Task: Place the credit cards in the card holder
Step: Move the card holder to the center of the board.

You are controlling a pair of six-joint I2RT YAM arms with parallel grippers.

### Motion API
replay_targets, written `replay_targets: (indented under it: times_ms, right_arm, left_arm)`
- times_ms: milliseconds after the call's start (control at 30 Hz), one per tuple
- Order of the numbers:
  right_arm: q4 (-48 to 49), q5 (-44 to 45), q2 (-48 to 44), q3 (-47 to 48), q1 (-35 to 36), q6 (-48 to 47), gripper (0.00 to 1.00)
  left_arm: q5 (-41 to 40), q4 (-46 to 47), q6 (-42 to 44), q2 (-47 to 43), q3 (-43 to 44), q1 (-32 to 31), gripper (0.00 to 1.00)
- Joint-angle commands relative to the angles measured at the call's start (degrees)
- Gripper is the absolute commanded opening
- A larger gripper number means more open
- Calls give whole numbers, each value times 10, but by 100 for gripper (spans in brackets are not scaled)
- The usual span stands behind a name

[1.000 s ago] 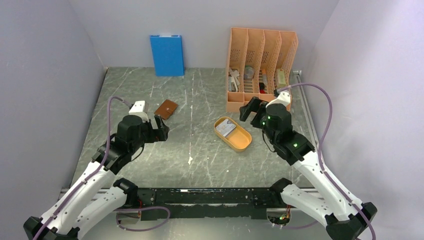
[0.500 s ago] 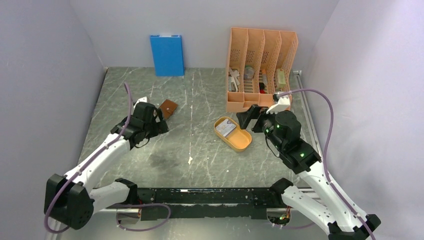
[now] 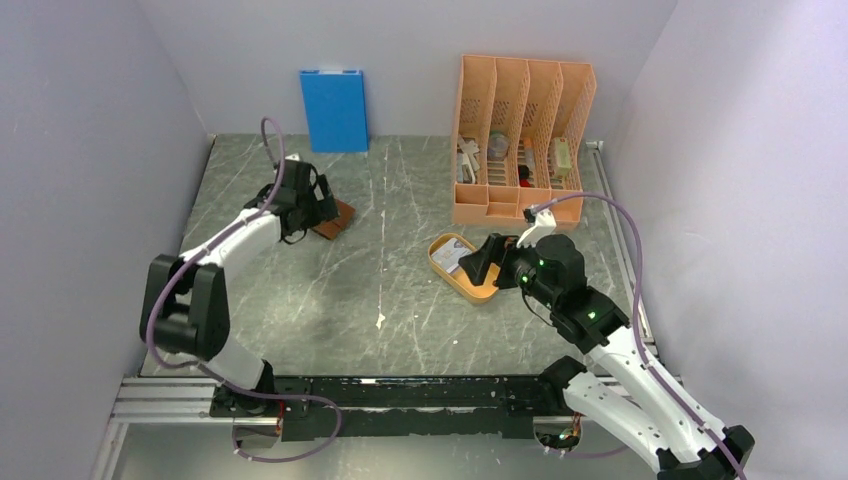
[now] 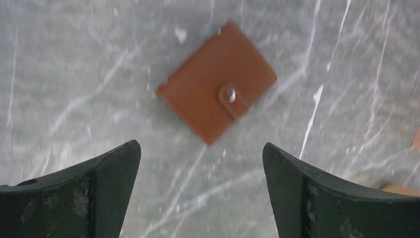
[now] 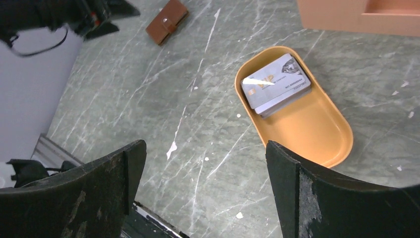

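Left wrist camera looks down between the spread fingers of my left gripper point(image 4: 200, 163), which grasps nothing. Beyond the fingertips the card holder point(image 4: 218, 101) lies flat on the marbled table point(image 4: 74, 74), turned cornerwise, its flap closed over the round snap; I am not touching it. From the top view, this gripper point(image 3: 318, 205) hangs over the holder's point(image 3: 340, 216) left part, well out on the left side of the table. My right gripper point(image 5: 205, 148) is also spread wide and empty, hovering just beside the orange tray point(image 5: 317, 134). The credit cards point(image 5: 276, 84) sit in a neat stack at one end of that tray, a grey printed card uppermost.
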Motion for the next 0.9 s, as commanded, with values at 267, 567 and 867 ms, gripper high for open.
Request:
replay_targets:
  times_ms: [267,567,867]
  right_arm:
    - [-29,-52,-8,27,0,-6,94]
    - [-47,-41,-36,37,0,3,94]
    - [-42,-37,-26,44,0,-3,93]
  left_arm:
    - [133,73,75,219,180,64,97]
    - [160,66,115,254,183,60,92]
    - [114,17,122,241,136,7,87]
